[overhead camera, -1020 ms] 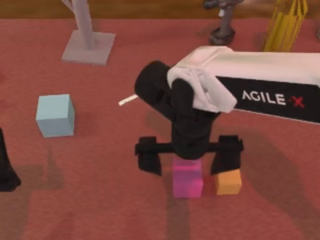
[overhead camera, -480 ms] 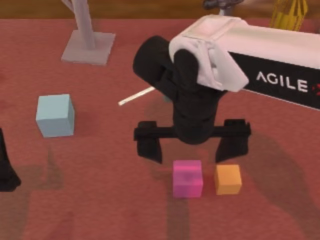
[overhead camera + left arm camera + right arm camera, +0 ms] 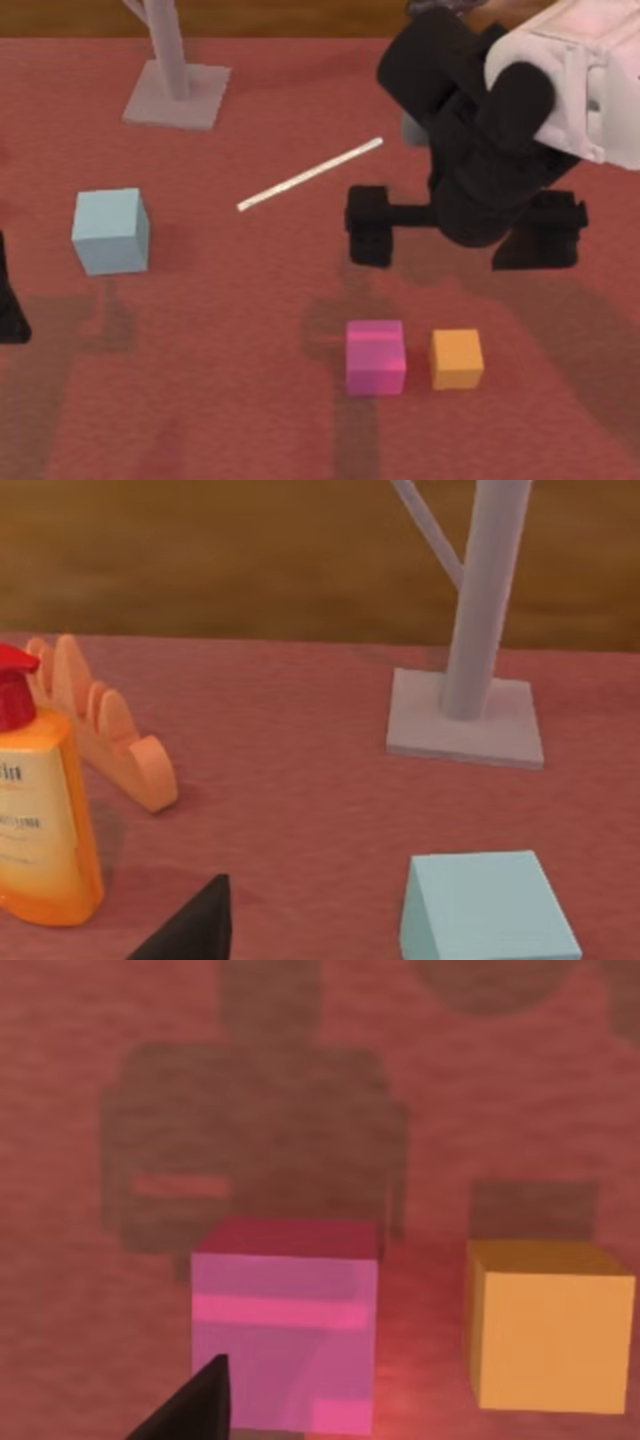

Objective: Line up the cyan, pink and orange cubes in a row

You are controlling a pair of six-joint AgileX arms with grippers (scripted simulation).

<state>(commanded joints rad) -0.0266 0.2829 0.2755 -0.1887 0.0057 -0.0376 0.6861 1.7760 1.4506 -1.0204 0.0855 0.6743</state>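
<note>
The pink cube [image 3: 376, 357] and the smaller orange cube [image 3: 456, 359] rest side by side near the table's front, a narrow gap between them. They also fill the right wrist view, pink cube [image 3: 285, 1325] beside orange cube [image 3: 548, 1325]. The cyan cube [image 3: 110, 230] sits alone at the left and shows in the left wrist view as well [image 3: 488, 910]. My right gripper [image 3: 453, 255] hangs open and empty above the table, behind the pink and orange pair. My left gripper [image 3: 10, 315] stays at the left edge, open, with the cyan cube just ahead of it.
A white stand [image 3: 175, 90] rises at the back left. A thin white stick [image 3: 310, 173] lies between it and the right arm. An orange bottle with a red cap [image 3: 40, 820] and an orange scalloped rack [image 3: 100, 730] stand further left.
My right gripper, which was low and open astride the pink cube, has risen and pulled back to the right. The pink cube stays beside the orange one. The left arm has moved slightly.
</note>
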